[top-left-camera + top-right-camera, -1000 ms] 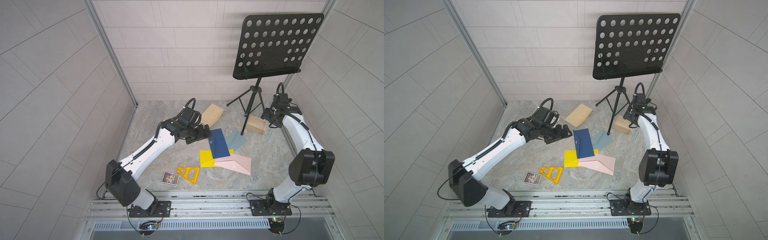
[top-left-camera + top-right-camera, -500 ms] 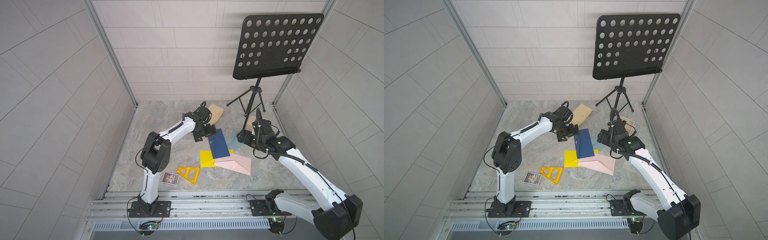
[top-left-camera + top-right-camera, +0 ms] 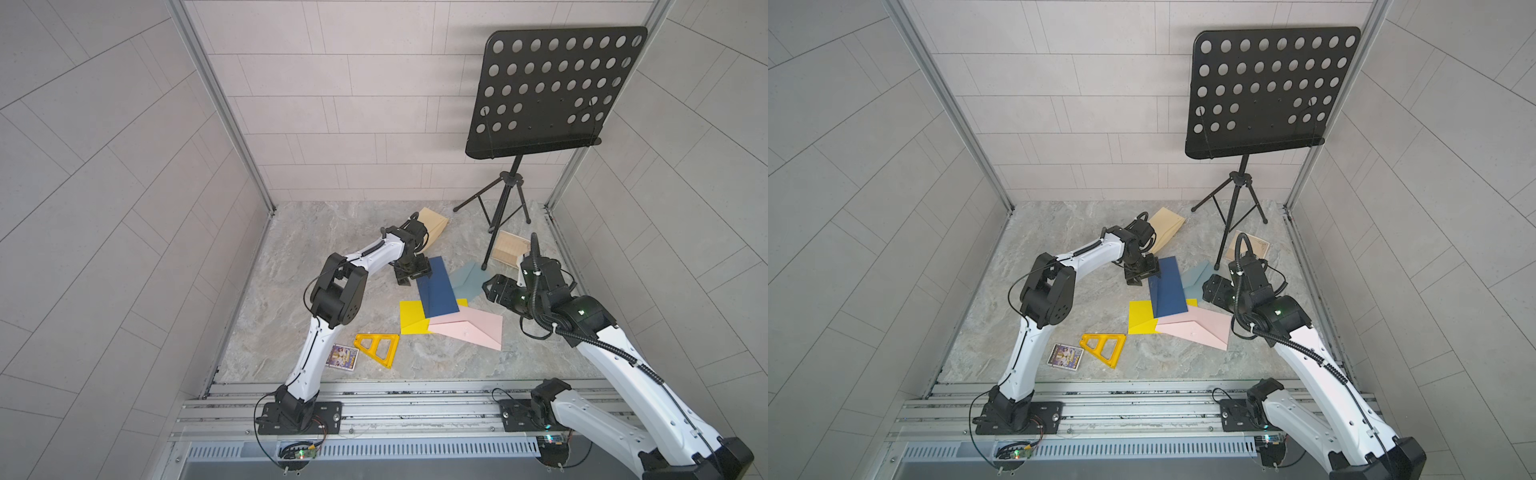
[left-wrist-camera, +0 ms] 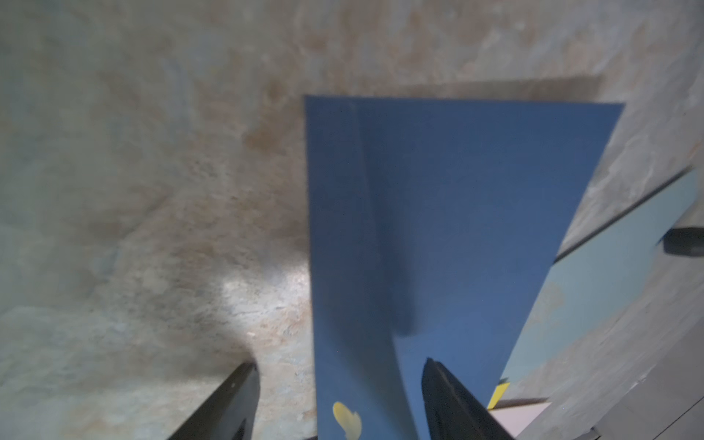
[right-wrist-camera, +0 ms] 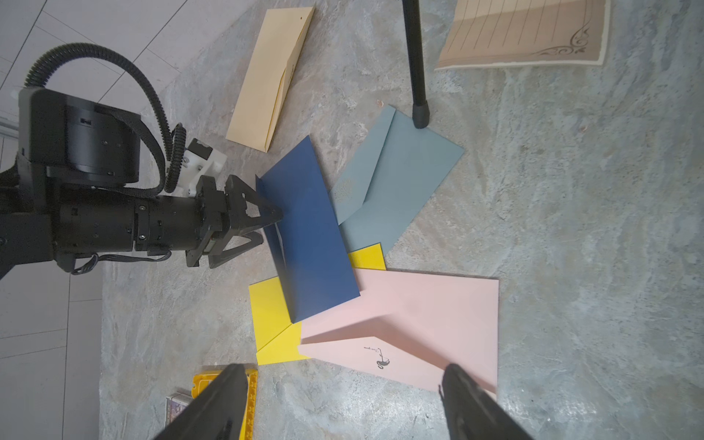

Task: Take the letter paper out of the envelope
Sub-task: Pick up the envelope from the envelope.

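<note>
The dark blue envelope (image 5: pixel 312 236) lies on the table (image 3: pixel 332 249) at the middle of a loose fan of envelopes. Its lower end overlaps the yellow envelope (image 5: pixel 272 316) and the pink envelope (image 5: pixel 419 316). In the left wrist view a small yellow mark (image 4: pixel 346 419) shows on the blue paper. The pink envelope carries a line of black script and a small emblem, too small to read. At the blue envelope's opened long edge a thin pale strip (image 5: pixel 280 236) shows, but I cannot tell whether it is the letter.

The left arm rises from the front rail, bends sharply at the elbow and reaches back and to the right. Its wrist is low over the table. The left end effector (image 5: pixel 271 227) points at that long edge with its jaws parted to a middling gap. One finger is over the blue paper and the other over bare table, so the edge sits between them without being pinched.

The right arm stretches along the right side. The right end effector (image 5: pixel 343 367) stands wide and holds nothing. It hovers just right of the grey-blue envelope (image 3: pixel 467 278), near the blue one but apart from it.

Farther back, a tan envelope (image 5: pixel 270 76) lies behind the left wrist. A beige lined sheet (image 5: pixel 525 34) with a corner flourish lies beside the music stand (image 3: pixel 548 91). Near the front lie a yellow triangle ruler (image 3: pixel 378 347) and a printed card (image 3: pixel 344 356), whose print is unreadable.
</note>
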### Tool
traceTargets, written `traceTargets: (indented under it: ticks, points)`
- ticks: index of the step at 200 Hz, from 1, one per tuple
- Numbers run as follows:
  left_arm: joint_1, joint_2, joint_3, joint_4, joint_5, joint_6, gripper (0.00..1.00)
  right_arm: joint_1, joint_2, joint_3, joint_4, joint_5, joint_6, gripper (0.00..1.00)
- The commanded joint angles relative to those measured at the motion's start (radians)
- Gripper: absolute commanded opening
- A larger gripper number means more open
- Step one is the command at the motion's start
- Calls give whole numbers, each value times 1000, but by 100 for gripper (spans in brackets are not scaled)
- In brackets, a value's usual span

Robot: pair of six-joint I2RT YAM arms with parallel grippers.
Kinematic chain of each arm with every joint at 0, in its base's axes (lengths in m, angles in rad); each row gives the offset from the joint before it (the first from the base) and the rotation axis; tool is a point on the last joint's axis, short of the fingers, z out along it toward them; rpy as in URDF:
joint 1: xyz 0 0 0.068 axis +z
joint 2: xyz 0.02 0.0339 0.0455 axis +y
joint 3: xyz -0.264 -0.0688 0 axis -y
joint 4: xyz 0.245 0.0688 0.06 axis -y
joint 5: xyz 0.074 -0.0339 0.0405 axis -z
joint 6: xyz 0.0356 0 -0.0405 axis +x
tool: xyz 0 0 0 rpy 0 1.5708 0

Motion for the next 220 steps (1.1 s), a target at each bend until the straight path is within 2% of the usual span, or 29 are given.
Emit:
traceTargets:
  ticks: [1,51,102,177,198,220]
  points:
    - [3,3,15,-25,-13,16,61,4,-22,-3,-33,0,11,83]
    - [3,-38,-43,10,-19,16,25,4,-25,-14,-34,-3,13,82]
    - [4,-115,-90,25,-13,10,0,3,-20,-22,-22,-18,21,82]
    - [4,-283,-139,81,51,-34,0,4,-10,-13,30,-97,35,80]
    - [4,-356,-154,113,78,-74,0,14,14,24,35,-116,-17,71]
    - [2,-434,-177,145,109,-120,0,55,70,83,-7,-81,-89,57]
